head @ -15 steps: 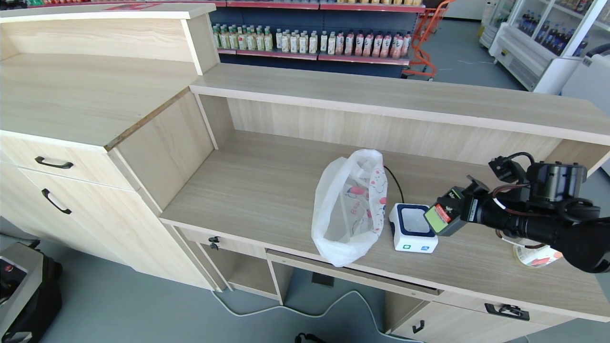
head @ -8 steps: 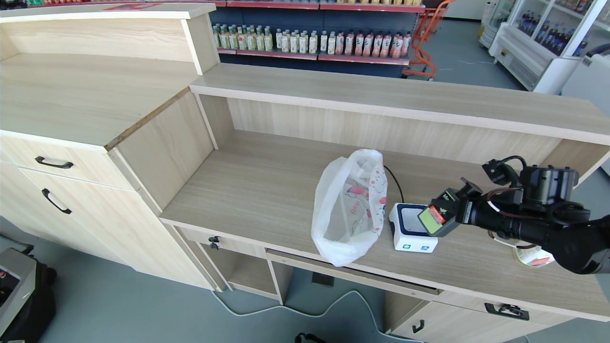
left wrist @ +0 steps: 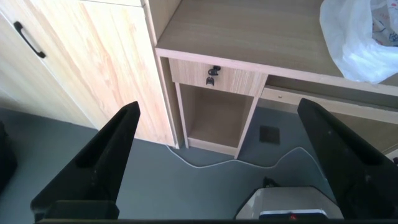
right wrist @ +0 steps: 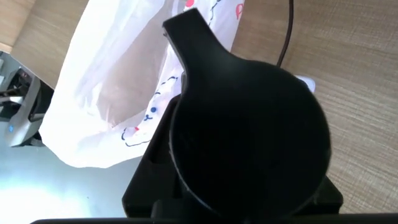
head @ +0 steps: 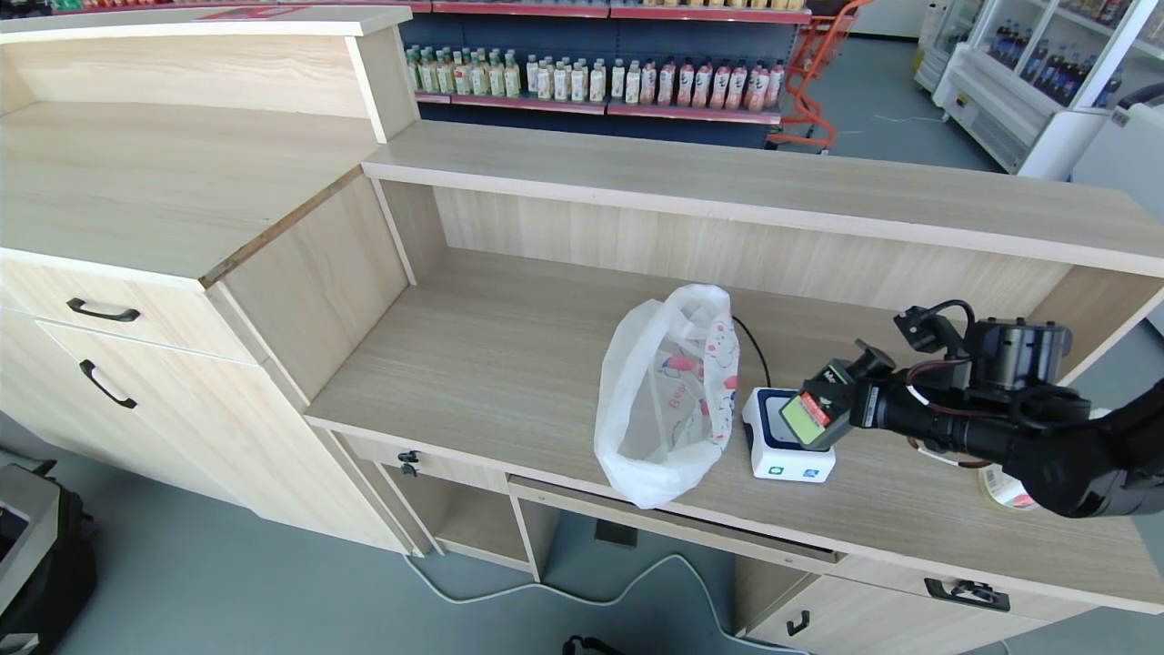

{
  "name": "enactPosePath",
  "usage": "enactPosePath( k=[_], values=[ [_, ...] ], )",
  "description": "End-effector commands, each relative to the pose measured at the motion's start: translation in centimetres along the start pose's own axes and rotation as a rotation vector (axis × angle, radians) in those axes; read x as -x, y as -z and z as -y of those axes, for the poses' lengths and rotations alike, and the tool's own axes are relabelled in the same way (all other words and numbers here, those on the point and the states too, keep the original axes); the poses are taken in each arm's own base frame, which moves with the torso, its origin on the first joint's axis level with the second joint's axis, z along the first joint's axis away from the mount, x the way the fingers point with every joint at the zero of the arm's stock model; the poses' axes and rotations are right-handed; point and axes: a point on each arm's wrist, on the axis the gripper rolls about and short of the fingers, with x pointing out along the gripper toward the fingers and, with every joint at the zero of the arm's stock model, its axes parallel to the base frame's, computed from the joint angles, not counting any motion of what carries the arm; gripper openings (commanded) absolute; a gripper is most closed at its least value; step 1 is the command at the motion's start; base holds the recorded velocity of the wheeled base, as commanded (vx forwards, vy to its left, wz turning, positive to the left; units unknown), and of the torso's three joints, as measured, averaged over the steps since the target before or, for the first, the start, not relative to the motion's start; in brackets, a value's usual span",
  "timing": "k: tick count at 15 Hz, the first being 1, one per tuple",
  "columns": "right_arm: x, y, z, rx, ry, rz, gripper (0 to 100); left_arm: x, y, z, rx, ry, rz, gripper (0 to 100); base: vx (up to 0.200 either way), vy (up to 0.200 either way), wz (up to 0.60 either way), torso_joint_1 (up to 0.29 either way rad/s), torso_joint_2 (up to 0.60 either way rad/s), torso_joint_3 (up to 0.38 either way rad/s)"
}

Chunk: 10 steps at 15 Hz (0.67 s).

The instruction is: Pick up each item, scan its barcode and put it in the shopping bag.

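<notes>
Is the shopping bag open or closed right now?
Open: the shopping bag stands beside the scanner, its mouth gaping wide with the inner wall showing.

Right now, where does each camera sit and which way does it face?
Head view: on the head, facing forward and down at the counter; the right arm shows, its right gripper holding an item beside the scanner.
Left wrist view: high in front of the counter, facing the floor; the open left gripper frames it.
Right wrist view: above the counter, looking down past a near dark shape, gripper or item unclear, at the shopping bag.
Shared: all three show the shopping bag.
</notes>
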Motion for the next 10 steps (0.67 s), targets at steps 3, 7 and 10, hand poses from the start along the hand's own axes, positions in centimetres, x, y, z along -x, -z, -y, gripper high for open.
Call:
enactPosePath(
  k=[3,7,10],
  values=[
    [-1.3,0.0,0.2,0.011,-0.012,0.002,0,0.0,0.0,0.0,0.0,0.0,0.0,100,0.0,0.0,0.0,0.0,0.0,0.0],
    [-1.8,0.0,0.4,0.012,-0.013,0.003,0,0.0,0.0,0.0,0.0,0.0,0.0,100,0.0,0.0,0.0,0.0,0.0,0.0],
    [-2.0,0.2,0.3,0.018,-0.018,-0.005,0,0.0,0.0,0.0,0.0,0.0,0.0,100,0.0,0.0,0.0,0.0,0.0,0.0]
  ],
)
